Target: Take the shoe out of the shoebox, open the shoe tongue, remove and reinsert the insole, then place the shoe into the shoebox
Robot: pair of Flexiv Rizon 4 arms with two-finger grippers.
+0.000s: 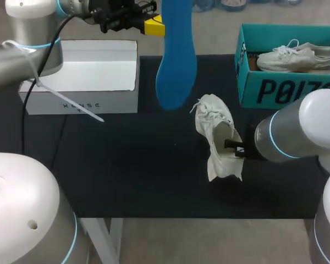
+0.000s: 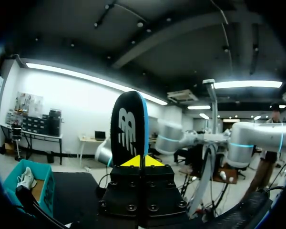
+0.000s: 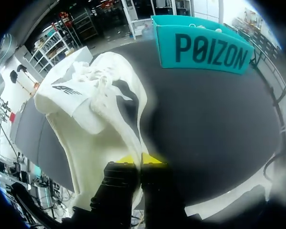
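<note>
Left hand (image 2: 142, 161) pinches flat blue insole (image 1: 176, 66); right hand (image 3: 140, 159) clamps limp, maybe-mesh shoe (image 3: 90, 109).

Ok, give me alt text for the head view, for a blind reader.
The left gripper holds a blue insole hanging above the dark table, while the right gripper grips the opening of a white shoe held above it. Behind stand a white shoebox at the left and a teal box holding a second shoe at the right.
</note>
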